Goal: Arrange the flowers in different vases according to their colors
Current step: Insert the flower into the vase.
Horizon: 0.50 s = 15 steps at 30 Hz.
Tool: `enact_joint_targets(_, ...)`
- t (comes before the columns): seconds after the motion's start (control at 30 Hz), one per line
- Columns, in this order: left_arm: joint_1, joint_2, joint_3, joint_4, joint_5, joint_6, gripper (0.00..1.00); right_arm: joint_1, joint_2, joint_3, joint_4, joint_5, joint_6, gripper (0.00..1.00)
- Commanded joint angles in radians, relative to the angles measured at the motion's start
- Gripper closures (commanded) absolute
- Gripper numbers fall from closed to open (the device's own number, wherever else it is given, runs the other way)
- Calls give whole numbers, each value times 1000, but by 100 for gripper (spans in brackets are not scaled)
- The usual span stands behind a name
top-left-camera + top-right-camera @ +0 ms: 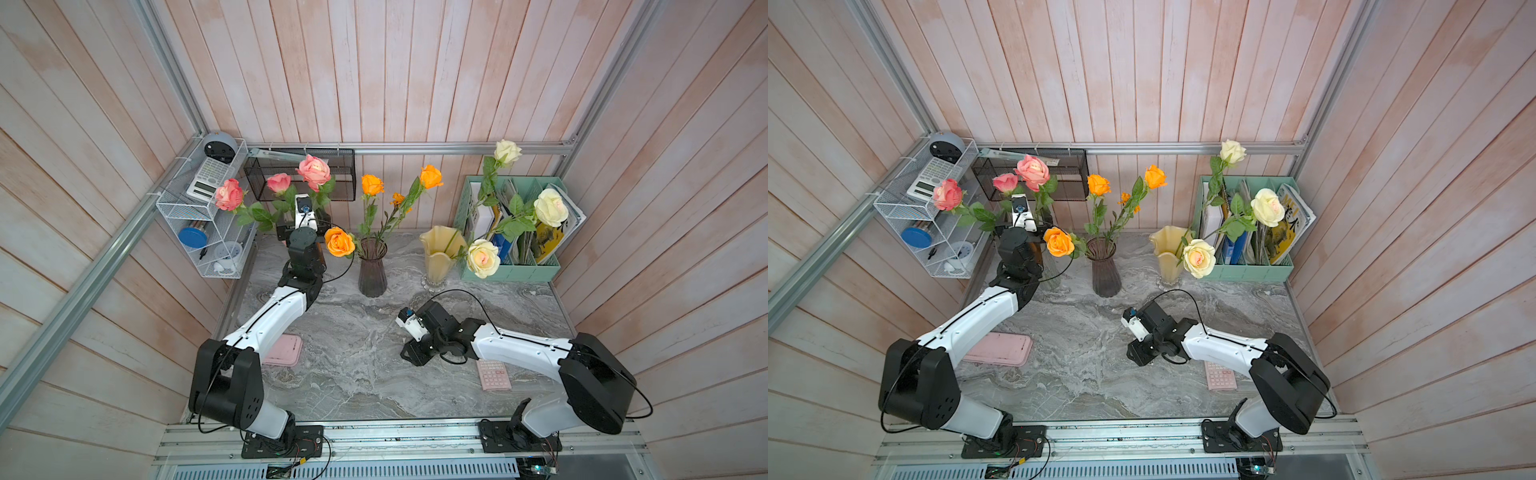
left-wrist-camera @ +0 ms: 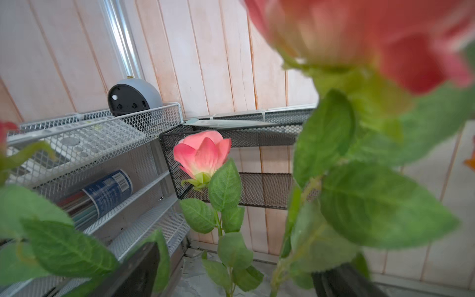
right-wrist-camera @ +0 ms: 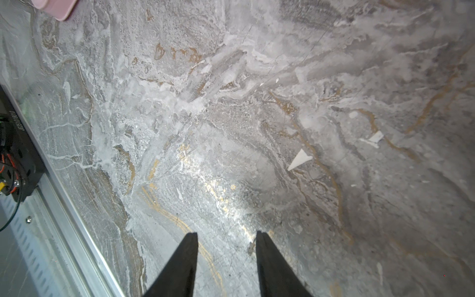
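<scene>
Three pink flowers [image 1: 229,194] [image 1: 279,182] [image 1: 314,171] stand at the back left in a clear vase [image 1: 1052,272], which my left arm mostly hides. My left gripper [image 2: 239,280] is open wide around their leafy stems; one dark finger [image 2: 138,270] shows on each side, and neither touches a stem. Orange flowers [image 1: 372,184] [image 1: 430,176] [image 1: 339,241] stand in the dark purple vase [image 1: 372,270]. Cream flowers [image 1: 507,152] [image 1: 550,207] [image 1: 483,257] rise from the pale yellow vase [image 1: 438,253]. My right gripper [image 3: 227,232] hangs open over bare marble, holding nothing.
A mint-green file holder [image 1: 511,266] stands to the right of the yellow vase. A white wire shelf [image 1: 208,232] and a black mesh rack [image 1: 299,174] crowd the back left corner. A pink case [image 1: 284,351] and a pink calculator [image 1: 493,374] lie on the marble table [image 1: 353,374].
</scene>
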Motion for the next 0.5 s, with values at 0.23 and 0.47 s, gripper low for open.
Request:
enact_joint_targets(0.23,-83,-224,-49,-120,-20,-44,0,-5,-70,-34,-3,9,29,57)
enact_joint_targets(0.47,-175,-460,-153,-267,-132,-124,0,-30,-96,-21,-48,83,54,57)
